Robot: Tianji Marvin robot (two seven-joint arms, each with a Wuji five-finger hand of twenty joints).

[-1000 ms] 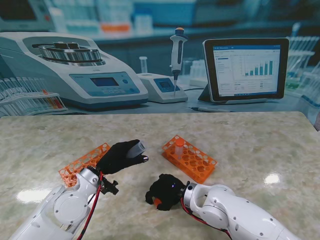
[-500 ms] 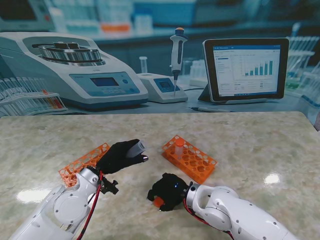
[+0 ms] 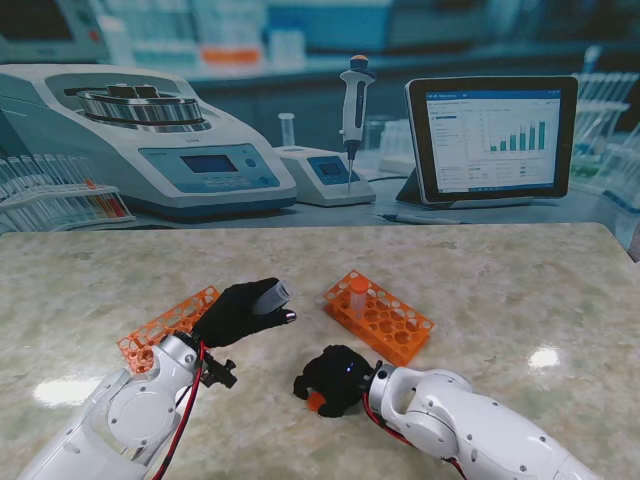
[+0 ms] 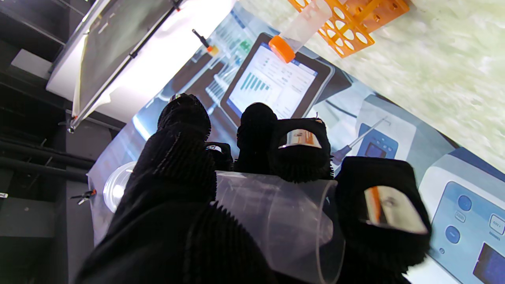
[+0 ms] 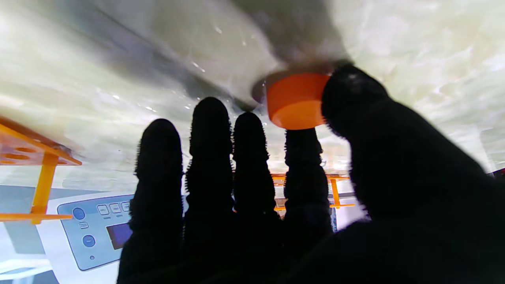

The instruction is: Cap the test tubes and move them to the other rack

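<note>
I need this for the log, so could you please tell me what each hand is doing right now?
Left hand: shut on the tube.
Right hand: part open, the cap at its thumb tip, at the table.

My right hand [image 5: 300, 205] shows as four black fingers [image 5: 211, 157] side by side and a thick thumb [image 5: 378, 150]; an orange cap [image 5: 296, 100] sits at my thumb tip, touching it and just beyond my nearest fingertip, against the pale marbled table [image 5: 118, 59]. Past my outermost finger stands part of an orange rack [image 5: 35, 157]; between my fingers a second orange rack [image 5: 339, 189] shows farther off, blurred; a printed instrument panel [image 5: 98, 225] lies behind them.
</note>
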